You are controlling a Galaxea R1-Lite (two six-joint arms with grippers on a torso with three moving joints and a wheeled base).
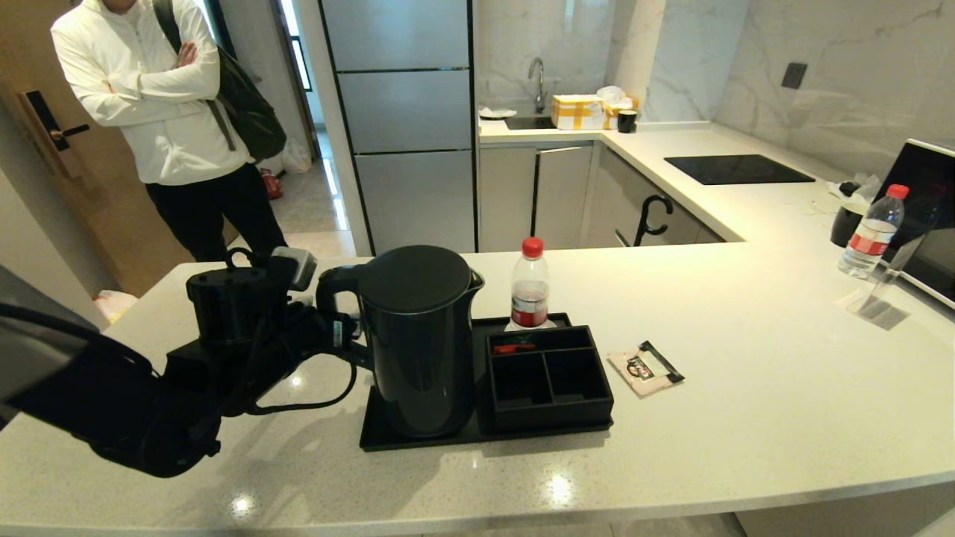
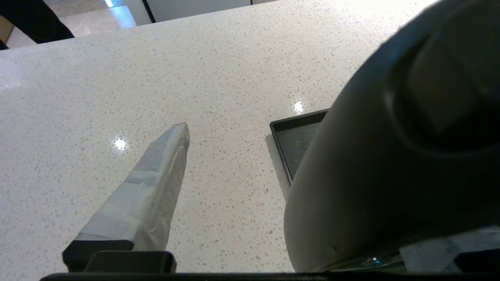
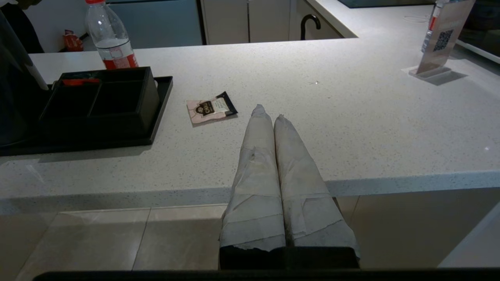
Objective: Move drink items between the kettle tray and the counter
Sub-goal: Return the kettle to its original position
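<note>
Left pincer (image 1: 339, 328) at kettle (image 1: 419, 339) handle – grip (seemingly) hidden.

The head view looks forward and down from above the counter (image 1: 746, 388), taking in the whole kettle tray (image 1: 418, 440) with the kitchen behind it. The left wrist view sits very close beside the kettle (image 2: 390, 156), facing down at the worktop, and catches only one corner of the kettle tray (image 2: 291, 136). The right wrist view looks from off the counter's near edge (lower than the head camera), across the stone toward the kettle tray (image 3: 160, 105). All three views share that tray.
</note>
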